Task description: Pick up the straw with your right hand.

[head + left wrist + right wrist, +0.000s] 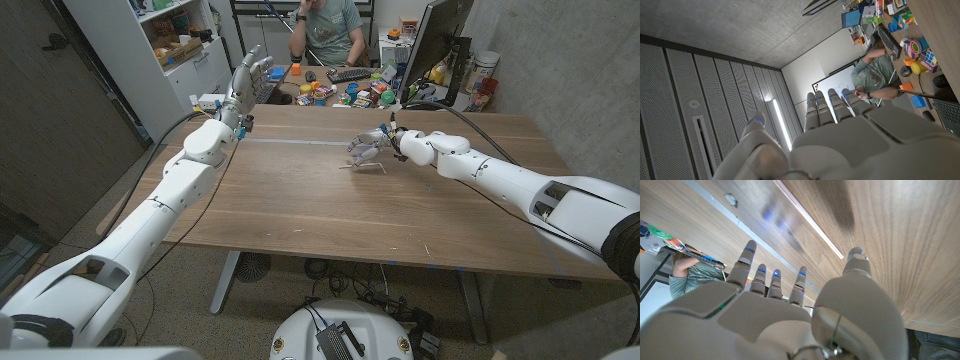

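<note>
The straw (354, 167) is a thin pale stick lying on the wooden table (300, 210), right of the middle. In the right wrist view the straw (810, 222) runs as a white and red line just beyond the fingertips (774, 275). My right hand (370, 147) hovers directly over it, fingers spread and nearly level, holding nothing. Its thumb tip (856, 256) is close to one end of the straw; I cannot tell whether it touches. My left hand (250, 75) is raised above the table's far left corner, fingers (830, 107) straight and apart, empty.
Behind the table a second desk carries a keyboard (348, 73), coloured toys (365, 95) and a monitor (435, 45), and a person (325, 25) sits there. A white box (208, 101) stands at the far left table edge. A shelf unit (180, 45) stands at the back left.
</note>
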`<state>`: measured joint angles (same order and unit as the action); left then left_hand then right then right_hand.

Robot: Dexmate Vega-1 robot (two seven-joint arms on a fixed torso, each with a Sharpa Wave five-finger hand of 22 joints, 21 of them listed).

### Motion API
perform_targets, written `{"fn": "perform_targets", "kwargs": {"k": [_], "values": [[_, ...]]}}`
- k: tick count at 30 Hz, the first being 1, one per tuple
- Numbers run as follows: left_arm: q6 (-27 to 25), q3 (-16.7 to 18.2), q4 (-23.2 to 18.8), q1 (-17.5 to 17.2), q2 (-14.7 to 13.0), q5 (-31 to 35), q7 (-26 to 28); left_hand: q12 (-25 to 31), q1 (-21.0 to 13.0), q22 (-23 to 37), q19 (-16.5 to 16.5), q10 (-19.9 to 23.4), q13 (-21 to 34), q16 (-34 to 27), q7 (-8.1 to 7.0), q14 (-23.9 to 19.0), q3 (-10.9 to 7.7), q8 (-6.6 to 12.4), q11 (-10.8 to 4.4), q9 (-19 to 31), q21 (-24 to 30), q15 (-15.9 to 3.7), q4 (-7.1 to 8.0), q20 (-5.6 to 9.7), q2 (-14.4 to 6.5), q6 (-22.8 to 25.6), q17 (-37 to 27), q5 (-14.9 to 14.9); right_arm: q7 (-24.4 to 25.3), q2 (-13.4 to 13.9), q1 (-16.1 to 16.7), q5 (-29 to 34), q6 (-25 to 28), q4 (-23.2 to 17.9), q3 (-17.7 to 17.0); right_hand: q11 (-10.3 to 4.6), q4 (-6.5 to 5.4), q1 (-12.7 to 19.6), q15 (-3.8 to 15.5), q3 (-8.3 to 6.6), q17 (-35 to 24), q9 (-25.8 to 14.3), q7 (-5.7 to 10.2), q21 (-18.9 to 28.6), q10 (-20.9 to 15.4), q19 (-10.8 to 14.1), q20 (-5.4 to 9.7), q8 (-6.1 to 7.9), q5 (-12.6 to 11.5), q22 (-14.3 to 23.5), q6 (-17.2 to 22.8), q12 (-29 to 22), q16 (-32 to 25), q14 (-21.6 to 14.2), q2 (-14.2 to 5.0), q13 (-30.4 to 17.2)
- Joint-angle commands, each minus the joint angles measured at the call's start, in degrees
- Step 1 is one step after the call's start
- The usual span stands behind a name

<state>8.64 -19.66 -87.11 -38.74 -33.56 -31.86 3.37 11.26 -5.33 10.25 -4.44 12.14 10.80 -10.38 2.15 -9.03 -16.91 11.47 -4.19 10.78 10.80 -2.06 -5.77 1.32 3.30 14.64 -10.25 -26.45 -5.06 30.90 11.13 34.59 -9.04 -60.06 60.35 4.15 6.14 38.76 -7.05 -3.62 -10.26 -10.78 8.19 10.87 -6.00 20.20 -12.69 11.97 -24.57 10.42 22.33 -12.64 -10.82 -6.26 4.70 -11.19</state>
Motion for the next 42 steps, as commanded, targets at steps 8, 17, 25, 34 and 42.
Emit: {"fn": "perform_targets", "kwargs": {"k": [8, 17, 25, 34, 42], "values": [[-1.5, -1.2, -1.2, 1.2, 0.6, 2.0, 1.3, 0.2, -0.3, 0.3, 0.5, -0.1, 0.1, -0.4, -0.03, 0.2, -0.16, 0.49, -0.03, 0.3, 0.2, -1.1, -0.17, -0.03, -0.2, 0.5, -0.2, 0.1, 7.3, 0.8, 2.1, -0.2, -3.9, 3.1, -1.4, -0.21, 0.58, 2.4, 0.26, 0.08, -0.1, -0.1, 0.93, 0.7, -2.0, 1.0, 0.13, 0.64, -1.3, 0.2, 2.1, -0.8, -0.4, -1.6, -1.78, 0.0], [-1.8, -1.6, -1.3, 1.8, 0.9, 2.8, 1.7, 0.2, -0.2, 0.3, 0.8, -0.2, 0.2, -0.4, -0.03, 0.2, -0.09, 0.49, -0.09, 0.3, 0.2, -1.03, -0.16, -0.16, -0.2, 0.5, -0.2, 0.2, 8.2, 0.9, 3.9, -1.2, -3.4, 2.8, -2.1, -0.23, 0.78, 3.5, 0.64, 0.12, -0.1, -0.1, 1.13, 0.8, -2.3, 1.5, 0.12, 0.72, -2.2, 0.2, 3.0, -0.8, -0.4, -2.1, -2.55, 0.0], [-1.8, -1.7, -1.6, 1.9, 1.1, 3.3, 2.1, 0.1, -0.2, 0.3, 1.1, -0.3, 0.2, -0.4, 0.02, 0.2, -0.03, 0.55, 0.01, 0.3, 0.1, -1.02, -0.14, -0.22, -0.3, 0.7, -0.2, 0.3, 10.1, 0.8, 4.5, -0.9, -4.1, 3.6, -2.1, -0.26, 1.06, 4.9, 1.0, 0.32, -0.1, -0.1, 1.43, 1.0, -3.4, 2.1, 0.11, 1.06, -3.7, 0.2, 4.8, -1.2, -0.5, -3.2, -3.28, 0.1], [-2.2, -1.2, -3.3, 0.9, 0.8, 3.8, 3.4, 0.2, -0.1, 0.3, 1.4, -0.3, 0.2, -0.4, 0.03, 0.3, 0.04, 0.56, 0.02, 0.3, 0.2, -0.96, -0.12, -0.24, -0.3, 0.8, -0.2, 0.4, 14.2, -1.8, 3.7, -1.0, -7.0, 10.1, -2.1, -1.1, 1.44, 6.9, 1.91, 0.92, -0.1, -0.1, 2.3, 1.3, -5.8, 3.5, 0.12, 1.63, -6.3, 0.2, 7.9, -1.9, -0.8, -5.4, -3.78, 0.1], [-2.8, -1.1, -4.4, 0.3, 0.6, 4.2, 4.4, 0.1, -0.1, 0.4, 1.7, -0.6, 0.2, -0.4, 0.13, 0.4, 0.12, 0.57, 0.02, 0.3, 0.1, -0.99, -0.11, -0.29, -0.3, 0.9, -0.2, 0.5, 19.9, -5.4, 2.6, -0.9, -11.7, 19.3, -2.2, -3.29, 1.58, 9.5, 3.71, 2.53, -0.2, -0.2, 4.13, 1.8, -9.4, 6.6, 0.13, 3.19, -10.1, 0.3, 15.4, -2.6, -1.1, -9.1, -4.27, 0.2]]}}
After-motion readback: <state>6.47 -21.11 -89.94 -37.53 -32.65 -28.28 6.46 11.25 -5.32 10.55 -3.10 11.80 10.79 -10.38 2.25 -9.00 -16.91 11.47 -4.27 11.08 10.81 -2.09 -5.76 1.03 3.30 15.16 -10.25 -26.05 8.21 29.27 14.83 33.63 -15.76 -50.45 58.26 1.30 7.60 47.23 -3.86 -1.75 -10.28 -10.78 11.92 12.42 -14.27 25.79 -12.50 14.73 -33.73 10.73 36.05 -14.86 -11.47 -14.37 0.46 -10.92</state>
